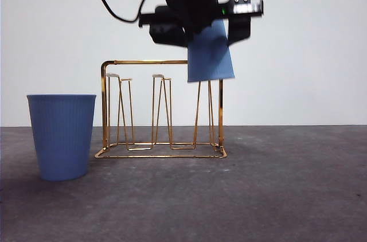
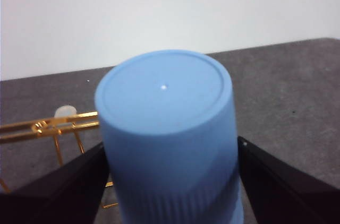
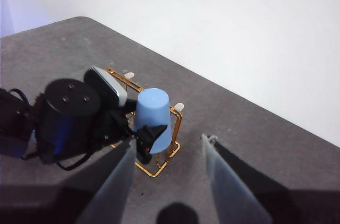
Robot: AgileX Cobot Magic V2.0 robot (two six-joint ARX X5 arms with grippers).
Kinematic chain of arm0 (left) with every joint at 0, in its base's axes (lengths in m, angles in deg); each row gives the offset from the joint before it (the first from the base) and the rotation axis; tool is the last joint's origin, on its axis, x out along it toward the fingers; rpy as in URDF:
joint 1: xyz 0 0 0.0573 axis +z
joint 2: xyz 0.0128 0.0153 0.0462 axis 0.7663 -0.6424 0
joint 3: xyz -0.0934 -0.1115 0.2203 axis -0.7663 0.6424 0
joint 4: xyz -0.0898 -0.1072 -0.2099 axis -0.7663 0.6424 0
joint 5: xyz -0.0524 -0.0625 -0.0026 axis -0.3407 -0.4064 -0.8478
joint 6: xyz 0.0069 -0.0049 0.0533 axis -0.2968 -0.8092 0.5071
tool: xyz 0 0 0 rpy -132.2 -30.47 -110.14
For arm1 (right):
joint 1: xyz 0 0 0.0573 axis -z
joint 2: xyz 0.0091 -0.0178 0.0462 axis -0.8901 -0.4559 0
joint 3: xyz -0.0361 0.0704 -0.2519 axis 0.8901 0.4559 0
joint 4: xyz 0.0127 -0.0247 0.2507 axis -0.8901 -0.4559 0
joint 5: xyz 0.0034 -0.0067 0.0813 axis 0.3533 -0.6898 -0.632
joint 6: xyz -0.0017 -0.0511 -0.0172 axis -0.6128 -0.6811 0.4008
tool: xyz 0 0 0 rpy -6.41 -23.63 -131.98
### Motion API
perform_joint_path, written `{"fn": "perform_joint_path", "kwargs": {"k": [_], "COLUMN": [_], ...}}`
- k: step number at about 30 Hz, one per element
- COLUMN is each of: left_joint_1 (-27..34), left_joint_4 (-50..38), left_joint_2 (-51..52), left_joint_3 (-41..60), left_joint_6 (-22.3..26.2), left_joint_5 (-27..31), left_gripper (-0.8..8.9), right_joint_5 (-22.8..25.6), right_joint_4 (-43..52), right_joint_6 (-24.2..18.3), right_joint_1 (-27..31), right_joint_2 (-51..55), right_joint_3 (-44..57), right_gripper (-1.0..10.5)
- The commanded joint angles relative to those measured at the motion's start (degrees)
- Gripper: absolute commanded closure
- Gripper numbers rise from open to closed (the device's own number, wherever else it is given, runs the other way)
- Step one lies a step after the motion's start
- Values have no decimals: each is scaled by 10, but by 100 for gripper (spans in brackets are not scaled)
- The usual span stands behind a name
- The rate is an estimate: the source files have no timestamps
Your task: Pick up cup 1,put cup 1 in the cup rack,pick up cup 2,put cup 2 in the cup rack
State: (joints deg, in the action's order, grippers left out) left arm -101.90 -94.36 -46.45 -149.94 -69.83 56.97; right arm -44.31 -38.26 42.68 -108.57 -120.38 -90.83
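The left hand [image 1: 209,35] grips an upturned blue ribbed plastic cup [image 1: 210,53] above the right end of the gold wire cup rack [image 1: 162,110]. The right hand [image 3: 167,181] waits open and empty. Another blue ribbed cup [image 1: 62,136] stands on the grey bench [image 1: 275,196], left of the rack.

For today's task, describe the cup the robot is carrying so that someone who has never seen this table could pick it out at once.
Start at the gold wire cup rack in the middle of the grey table. Above its right end, the left gripper holds a blue cup upside down in the air. The other blue cup stands mouth up on the table, left of the rack, with nothing gripping it.
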Motion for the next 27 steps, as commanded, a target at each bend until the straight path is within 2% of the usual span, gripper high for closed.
{"fn": "perform_joint_path", "kwargs": {"k": [1, 18, 27], "left_joint_1": [-1, 4, -1], "left_joint_4": [-23, -4, 9], "left_joint_2": [-9, -47, -92], "left_joint_3": [1, 1, 1], "left_joint_6": [-8, -40, -83], "left_joint_5": [3, 5, -15], "left_gripper": [821, 821, 821], "right_joint_5": [0, -2, -9], "right_joint_4": [3, -4, -11], "right_joint_6": [-5, -11, -10], "right_joint_1": [0, 0, 0], "right_joint_2": [1, 1, 1], "right_joint_3": [3, 3, 3], "right_gripper": [727, 728, 729]}}
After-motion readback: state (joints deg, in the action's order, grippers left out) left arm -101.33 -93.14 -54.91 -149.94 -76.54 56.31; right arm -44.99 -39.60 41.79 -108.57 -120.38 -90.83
